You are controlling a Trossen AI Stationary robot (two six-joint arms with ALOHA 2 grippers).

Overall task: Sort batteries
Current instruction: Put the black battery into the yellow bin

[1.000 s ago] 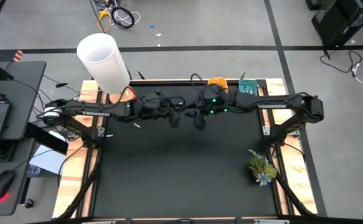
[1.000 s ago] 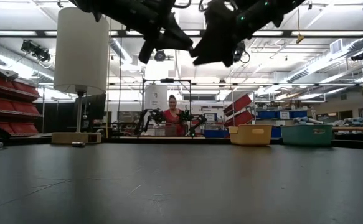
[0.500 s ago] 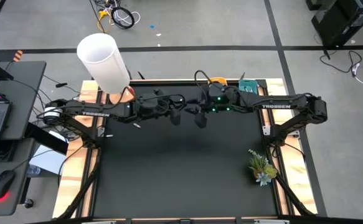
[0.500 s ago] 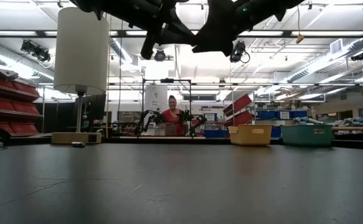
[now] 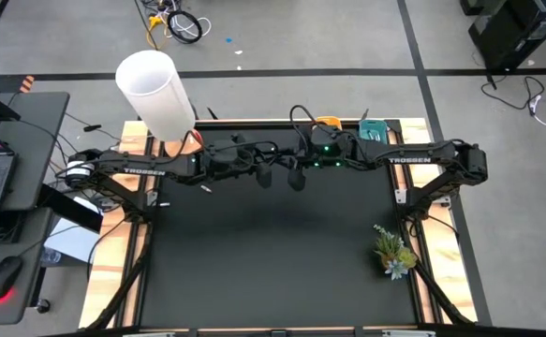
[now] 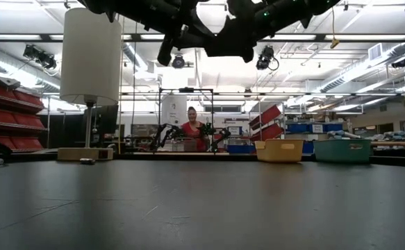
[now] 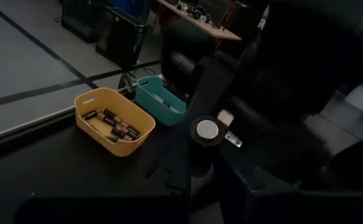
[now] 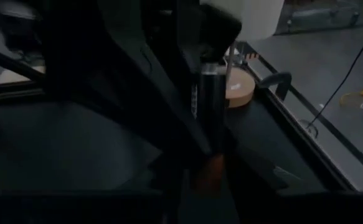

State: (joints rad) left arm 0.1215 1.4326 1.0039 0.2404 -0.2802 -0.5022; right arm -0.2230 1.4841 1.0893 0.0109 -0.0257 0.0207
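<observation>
Here the left gripper [image 5: 265,175] and right gripper [image 5: 296,178] meet above the worktop [image 5: 273,253], seemingly handing over a battery [image 7: 207,129]. The left is clenched on it. Whether the right grips, I cannot tell.

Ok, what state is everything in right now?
left gripper: shut on the battery, high over the table.
right gripper: raised beside it, at the battery.
battery: held in the air.
yellow tray: holds several dark batteries.
teal tray: contents unclear.

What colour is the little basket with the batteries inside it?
Yellow. The basket holding the dark batteries shows best in the left wrist view, beside a teal one.
</observation>
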